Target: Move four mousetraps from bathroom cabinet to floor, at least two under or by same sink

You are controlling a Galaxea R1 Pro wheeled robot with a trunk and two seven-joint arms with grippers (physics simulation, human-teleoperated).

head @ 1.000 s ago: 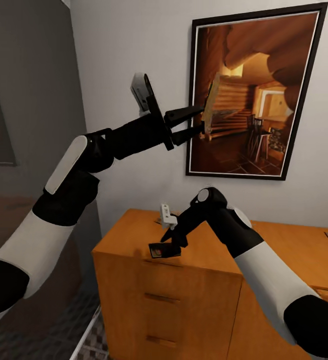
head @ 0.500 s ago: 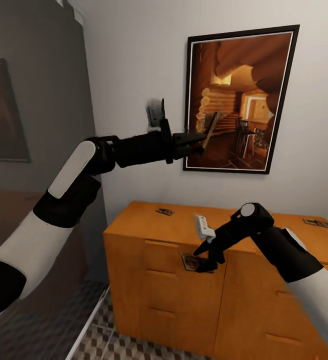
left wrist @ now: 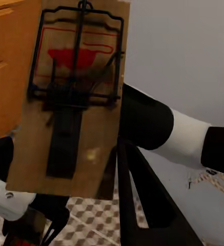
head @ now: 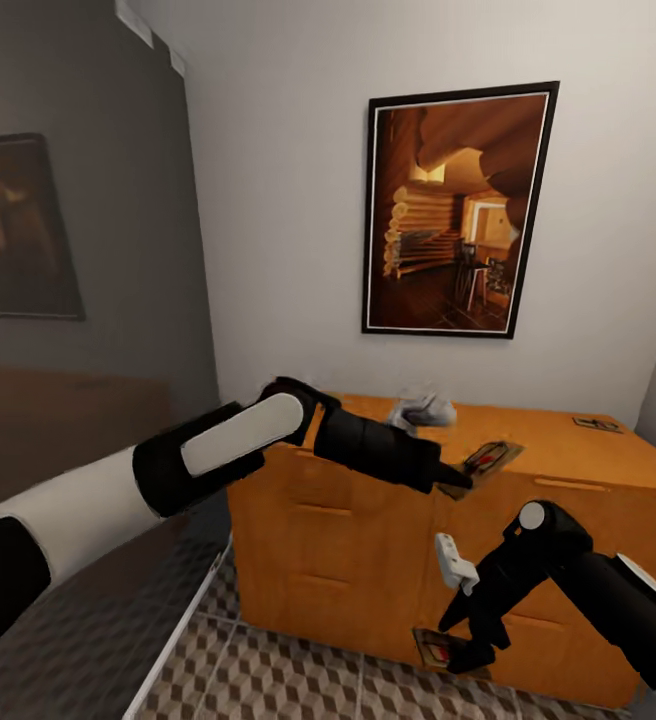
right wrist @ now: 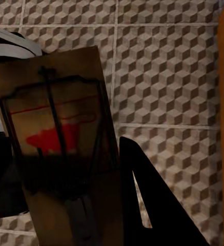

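Cube-patterned tile floor (head: 268, 680) bare beside orange-brown wooden cabinet (head: 368, 560) — each gripper clamps one tan wooden mousetrap, left (head: 455, 474) and right (head: 458, 650); none placed, another (head: 598, 425) on the cabinet top.

Looking like a furnished room in a home, rendered in simulation. Standing against a plain pale wall (head: 288, 200): a wide orange-brown wooden cabinet (head: 368, 560) with drawer fronts and bar handles. Hanging above it, a large black-framed picture of a log-cabin interior (head: 453, 215); showing on the adjoining glossy grey surface (head: 118, 250), a dim reflection of the same framed picture (head: 23, 230). Spreading underneath, large floor tiles printed with a brown, beige and white cube pattern (head: 298, 680) and pale grout lines, suggesting a bathroom or hallway, and showing again in the right wrist view (right wrist: 163, 66). Nothing industrial or commercial showing, just domestic furniture and wall decoration.
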